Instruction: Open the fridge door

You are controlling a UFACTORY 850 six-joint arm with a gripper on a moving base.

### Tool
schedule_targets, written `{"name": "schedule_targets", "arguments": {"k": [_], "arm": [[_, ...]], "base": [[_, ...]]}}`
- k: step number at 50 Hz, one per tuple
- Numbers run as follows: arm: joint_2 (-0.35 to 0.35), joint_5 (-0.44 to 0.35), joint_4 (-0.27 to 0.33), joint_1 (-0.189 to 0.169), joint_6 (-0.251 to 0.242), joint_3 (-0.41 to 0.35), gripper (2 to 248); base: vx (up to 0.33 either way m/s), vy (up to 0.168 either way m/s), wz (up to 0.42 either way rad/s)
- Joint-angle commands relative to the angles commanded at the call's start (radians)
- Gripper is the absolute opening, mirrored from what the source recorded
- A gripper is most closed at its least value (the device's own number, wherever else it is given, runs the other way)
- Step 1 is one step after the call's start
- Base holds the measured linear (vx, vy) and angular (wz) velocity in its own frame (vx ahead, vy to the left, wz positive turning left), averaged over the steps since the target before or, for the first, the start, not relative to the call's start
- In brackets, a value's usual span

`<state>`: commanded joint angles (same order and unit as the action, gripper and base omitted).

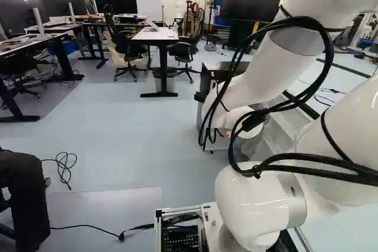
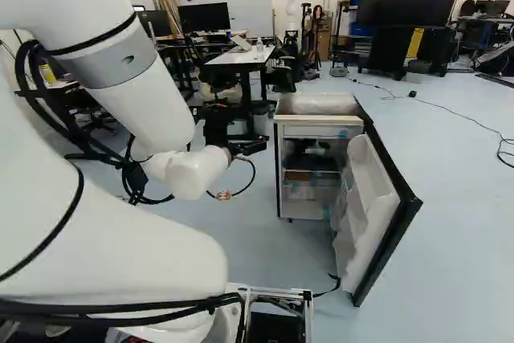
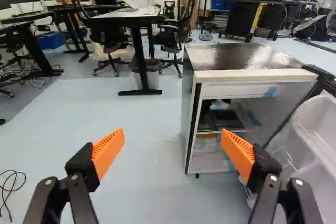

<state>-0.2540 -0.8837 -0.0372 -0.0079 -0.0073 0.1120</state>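
1. Arm [image 2: 136,94] fills much of my right base view's left, reaching forward.
2. Fridge [image 2: 317,104] stands on the floor [image 2: 458,206], right of the gripper [image 2: 255,146] in that view; I see shelves [image 2: 312,171] inside.
3. Door [image 2: 369,206] is wide open, swung out from the fridge, its pale inner side showing.
4. Gripper [image 3: 173,137] fingers stand wide apart in my wrist view, nothing between their orange pads [image 3: 107,151]; the fridge lies ahead, the door beside one finger.

The place was a robotics lab with office furnishings, shown by another robot [image 2: 291,12] beyond the desks [image 1: 156,35], wheeled chairs [image 3: 109,39], monitors [image 1: 114,3] and a whiteboard [image 1: 152,4].
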Motion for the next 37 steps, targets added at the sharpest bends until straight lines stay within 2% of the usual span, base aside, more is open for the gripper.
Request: {"name": "schedule_targets", "arguments": {"k": [15,37], "arm": [[-0.021,0.009,0.031,0.007,0.006,-0.021,247],[-0.025,0.011,0.037,0.008,0.007,-0.025,247]], "base": [[0.000,0.000,0.000],[0.000,0.000,0.000]]}}
